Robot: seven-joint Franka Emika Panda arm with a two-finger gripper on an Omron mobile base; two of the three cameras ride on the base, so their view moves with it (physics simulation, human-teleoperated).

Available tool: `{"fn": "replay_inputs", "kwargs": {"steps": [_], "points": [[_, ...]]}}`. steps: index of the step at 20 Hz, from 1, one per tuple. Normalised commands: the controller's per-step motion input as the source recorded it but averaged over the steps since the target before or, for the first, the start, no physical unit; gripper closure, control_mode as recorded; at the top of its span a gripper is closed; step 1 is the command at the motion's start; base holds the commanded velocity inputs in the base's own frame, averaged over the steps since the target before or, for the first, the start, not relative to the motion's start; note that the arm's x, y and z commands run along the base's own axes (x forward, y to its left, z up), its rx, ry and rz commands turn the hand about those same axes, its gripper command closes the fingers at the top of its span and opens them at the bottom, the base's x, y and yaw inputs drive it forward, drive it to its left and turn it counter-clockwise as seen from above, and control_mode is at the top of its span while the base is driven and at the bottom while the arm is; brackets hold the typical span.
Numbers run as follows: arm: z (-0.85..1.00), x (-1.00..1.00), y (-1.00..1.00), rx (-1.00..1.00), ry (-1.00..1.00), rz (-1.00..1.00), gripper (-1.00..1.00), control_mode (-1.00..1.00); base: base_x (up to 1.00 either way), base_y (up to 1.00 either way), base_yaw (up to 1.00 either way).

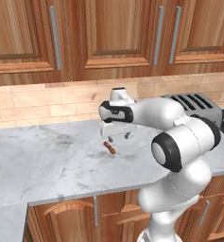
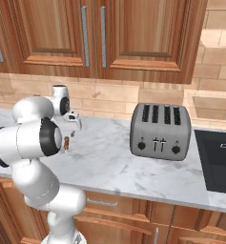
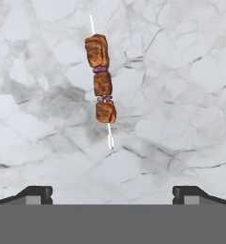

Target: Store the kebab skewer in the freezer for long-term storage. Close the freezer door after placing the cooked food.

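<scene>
The kebab skewer (image 1: pixel 109 148) (image 2: pixel 66 144) lies flat on the white marble counter (image 1: pixel 38 160). It is a thin pale stick with three brown meat chunks and purple slices between them. My gripper (image 1: pixel 118 137) (image 2: pixel 76 129) hangs a little above the counter, pointing down, just behind and to the right of the skewer. In the hand view the skewer (image 3: pixel 101 81) lies ahead of the gripper (image 3: pixel 112 193), whose fingertips (image 3: pixel 38 193) stand far apart with nothing between them. The gripper is open. The freezer and the freezer door are out of view.
A silver four-slot toaster (image 2: pixel 161 131) (image 1: pixel 198 104) stands on the counter to the right. A black cooktop (image 2: pixel 217 159) is set into the counter beyond it. Wooden wall cabinets (image 1: pixel 108 33) hang above a tan tiled backsplash. The counter's front edge (image 1: pixel 85 196) is near.
</scene>
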Motion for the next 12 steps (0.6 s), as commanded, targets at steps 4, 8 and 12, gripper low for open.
{"fn": "replay_inputs", "kwargs": {"steps": [4, 8, 12], "points": [[-0.33, 0.22, 0.04, 0.00, 0.00, 0.01, -1.00, -1.00, 0.00, 0.00, 0.00], [-0.36, 0.22, 0.00, 0.00, 0.00, 0.00, -1.00, -1.00, 0.00, 0.00, 0.00], [-0.31, 0.23, 0.01, 0.00, 0.00, 0.00, -1.00, -1.00, 0.00, 0.00, 0.00]]}}
